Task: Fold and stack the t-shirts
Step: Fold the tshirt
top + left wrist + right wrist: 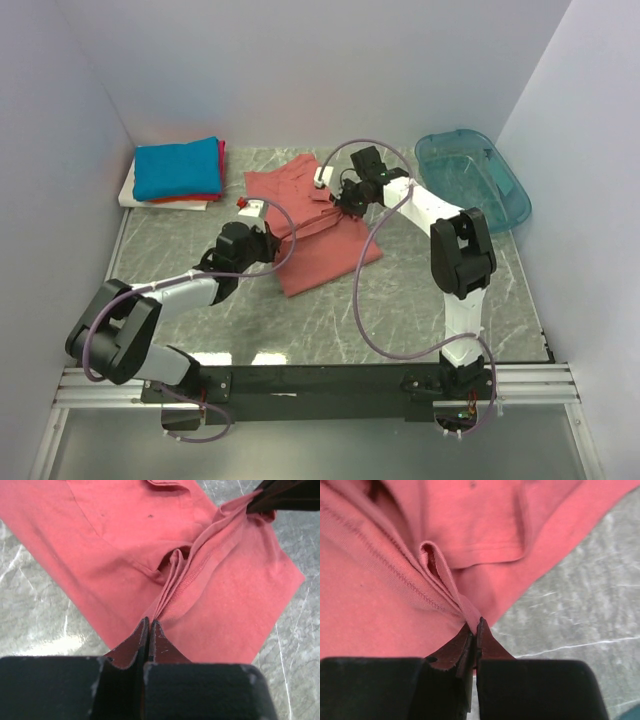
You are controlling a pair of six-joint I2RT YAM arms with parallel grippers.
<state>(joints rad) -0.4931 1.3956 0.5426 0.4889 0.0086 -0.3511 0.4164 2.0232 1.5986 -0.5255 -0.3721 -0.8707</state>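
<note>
A salmon-pink t-shirt (320, 245) lies partly folded in the middle of the grey table. My left gripper (262, 243) pinches its bunched hem at the shirt's left side; the jaws are shut on the cloth (149, 621). My right gripper (347, 205) is shut on the same hem at the far right; the fold of cloth runs into its fingertips (476, 622). The hem (190, 575) is pulled taut between both grippers. A stack of folded t-shirts sits at the back left, with a bright blue one (178, 167) on top, a red one (190, 198) under it and a white one (130, 190) at the bottom.
A translucent teal bin (473, 177) stands at the back right corner. White walls close in the table on the left, the back and the right. A small white and red cable mount sits on top of my left gripper.
</note>
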